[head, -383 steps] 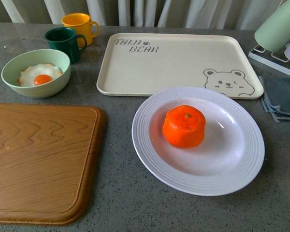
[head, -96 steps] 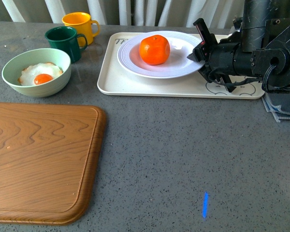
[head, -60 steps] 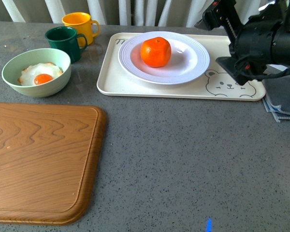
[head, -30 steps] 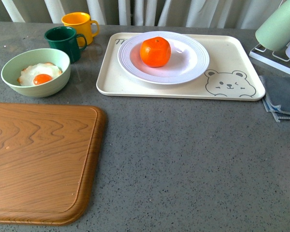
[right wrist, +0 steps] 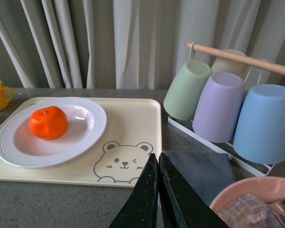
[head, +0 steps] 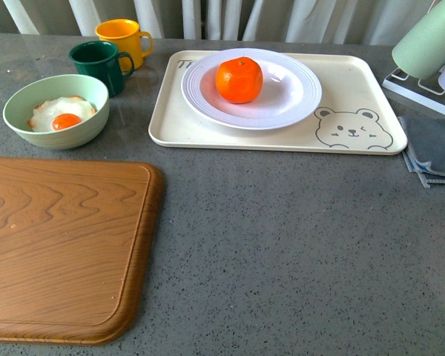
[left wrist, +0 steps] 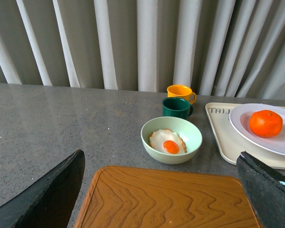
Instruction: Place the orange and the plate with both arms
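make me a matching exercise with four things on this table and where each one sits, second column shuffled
Things:
1. orange
2. plate
3. fried egg
4. yellow mug

Places:
A. in the green bowl
B. on the bear tray
C. behind the dark green mug
D. on the white plate

Pairs: 1-D, 2-B, 3-A, 4-C

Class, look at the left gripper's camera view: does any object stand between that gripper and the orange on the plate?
No. The pale green bowl holding the fried egg sits to the left of the line from the left gripper to the orange on the plate.
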### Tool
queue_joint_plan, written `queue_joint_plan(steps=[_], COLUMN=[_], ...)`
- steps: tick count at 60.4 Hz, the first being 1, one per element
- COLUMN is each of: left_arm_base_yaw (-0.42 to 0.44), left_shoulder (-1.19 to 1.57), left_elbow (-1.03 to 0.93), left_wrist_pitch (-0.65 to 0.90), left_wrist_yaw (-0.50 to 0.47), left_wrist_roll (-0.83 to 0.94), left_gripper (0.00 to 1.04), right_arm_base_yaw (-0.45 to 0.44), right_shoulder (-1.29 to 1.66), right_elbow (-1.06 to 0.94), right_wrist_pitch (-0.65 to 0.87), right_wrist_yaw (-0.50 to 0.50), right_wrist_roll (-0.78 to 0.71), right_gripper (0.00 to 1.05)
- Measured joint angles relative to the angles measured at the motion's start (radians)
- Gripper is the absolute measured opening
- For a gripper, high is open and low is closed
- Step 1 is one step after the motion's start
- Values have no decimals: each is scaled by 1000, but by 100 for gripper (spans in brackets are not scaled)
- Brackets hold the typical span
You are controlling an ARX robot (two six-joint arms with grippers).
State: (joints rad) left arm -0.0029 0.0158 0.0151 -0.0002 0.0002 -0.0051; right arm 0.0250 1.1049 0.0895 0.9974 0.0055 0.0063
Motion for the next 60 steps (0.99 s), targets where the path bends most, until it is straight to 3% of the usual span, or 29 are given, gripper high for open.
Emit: queue_joint_plan(steps=[60], left_arm_base_yaw=[0], left_shoulder=[0], left_elbow=[0], left_wrist_pitch=[0], left_wrist_yaw=[0], left_wrist_roll=[0], left_gripper=[96], right_arm_base_yaw=[-22], right_shoulder=[-699], right_elbow=[-69], right_wrist_pitch=[-594], right_wrist_yaw=[-6], right_wrist_roll=[0], right_gripper=[2])
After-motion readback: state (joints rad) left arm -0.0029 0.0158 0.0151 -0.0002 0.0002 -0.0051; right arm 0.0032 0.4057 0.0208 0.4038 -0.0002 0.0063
